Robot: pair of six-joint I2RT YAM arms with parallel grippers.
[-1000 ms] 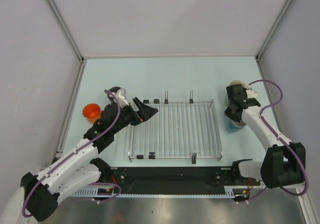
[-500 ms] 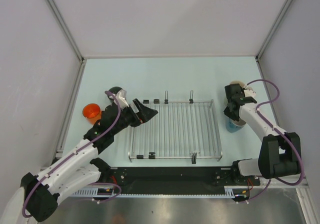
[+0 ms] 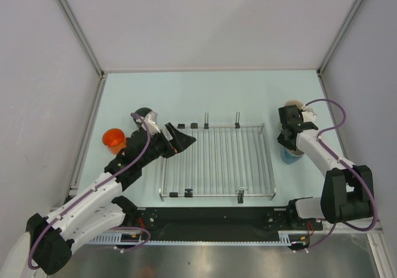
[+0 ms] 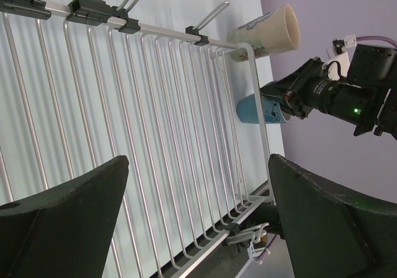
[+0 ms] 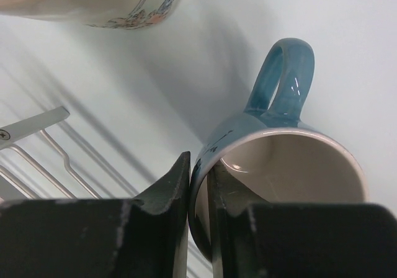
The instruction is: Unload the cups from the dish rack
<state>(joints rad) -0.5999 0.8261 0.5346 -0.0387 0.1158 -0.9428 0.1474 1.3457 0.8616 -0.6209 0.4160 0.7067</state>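
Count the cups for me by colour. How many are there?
orange cup: 1
blue cup: 1
cream cup: 1
dark cup, half hidden by the arm: 1
Total: 4

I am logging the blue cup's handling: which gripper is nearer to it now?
Right. The right gripper is shut on the rim of the blue cup; the left gripper hangs open at the opposite side of the dish rack.
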